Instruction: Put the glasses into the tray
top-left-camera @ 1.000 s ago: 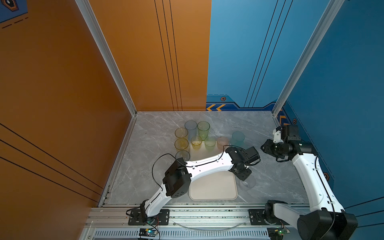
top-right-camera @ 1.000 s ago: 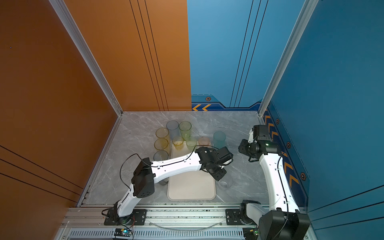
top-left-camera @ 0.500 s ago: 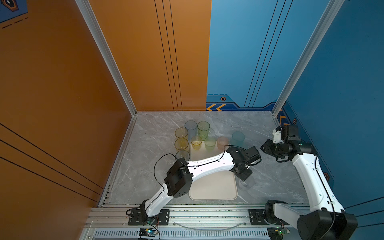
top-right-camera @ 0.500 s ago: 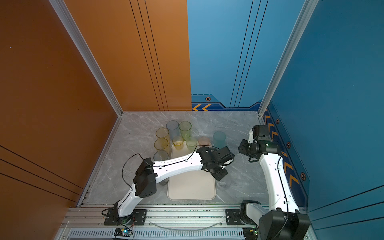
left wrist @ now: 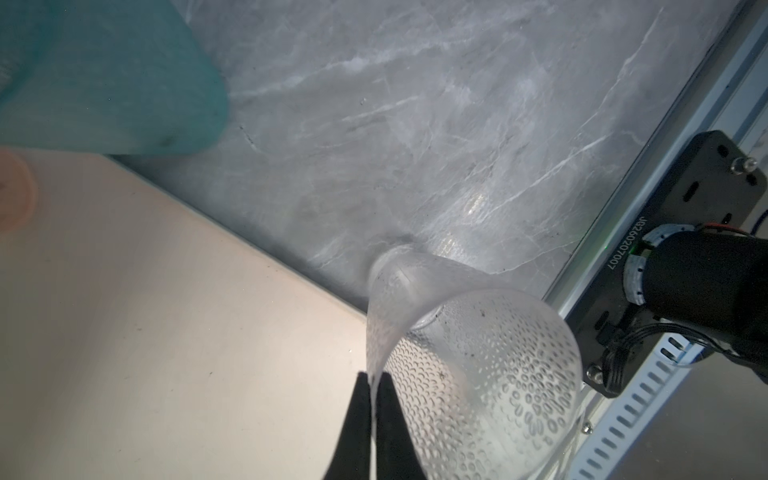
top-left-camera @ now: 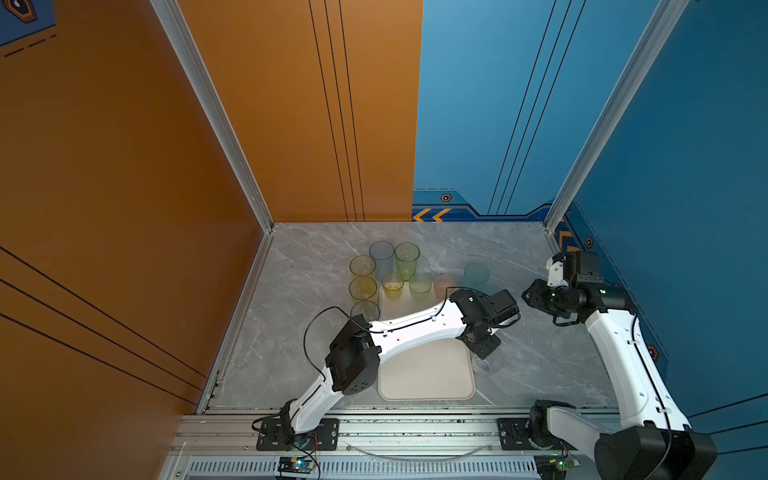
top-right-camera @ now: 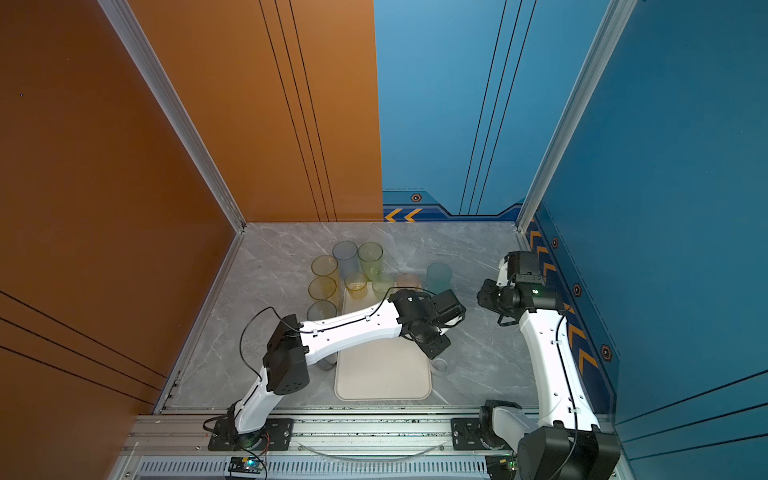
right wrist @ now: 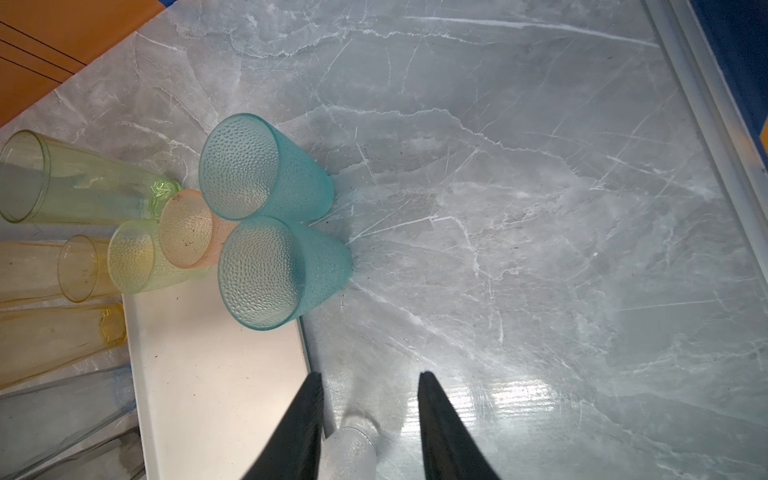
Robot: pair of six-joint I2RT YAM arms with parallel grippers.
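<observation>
**Stock on the worktop (top-left-camera: 307, 299), as found**

1. My left end effector (left wrist: 374, 386): pressed together on the rim wall of the clear tumbler (left wrist: 478, 374), one finger inside and one outside.
2. The clear tumbler: dimpled and frosted. In both top views it sits in the lower middle of the frame, just right of the right edge of the tray (top-left-camera: 424, 386). Its base is down on the worktop, outside the tray.
3. The tray: cream, with rounded corners and a low rim, in the lower middle of both top views. My left arm crosses over its upper end.
4. My right end effector (right wrist: 370, 376): fingers spread and gripping nothing. In both top views it is right of centre at mid-height.
5. Teal tumbler (right wrist: 257, 166): upright on the worktop, above the tray's upper right corner.
6. Second teal tumbler (right wrist: 270, 270): at that corner. I cannot tell whether it is on the rim or just off it.
7. Pink tumbler (right wrist: 187, 228) and green dimpled tumbler (right wrist: 133, 257): side by side along the tray's upper edge.
8. Group at the upper left of the tray: three yellow tumblers (top-left-camera: 362, 287), a tall blue-grey tumbler (top-left-camera: 381, 253), a tall green tumbler (top-left-camera: 407, 257) and a grey tumbler (top-left-camera: 365, 311). All are upright, the small yellow one in the tray and the rest on the worktop.
</observation>
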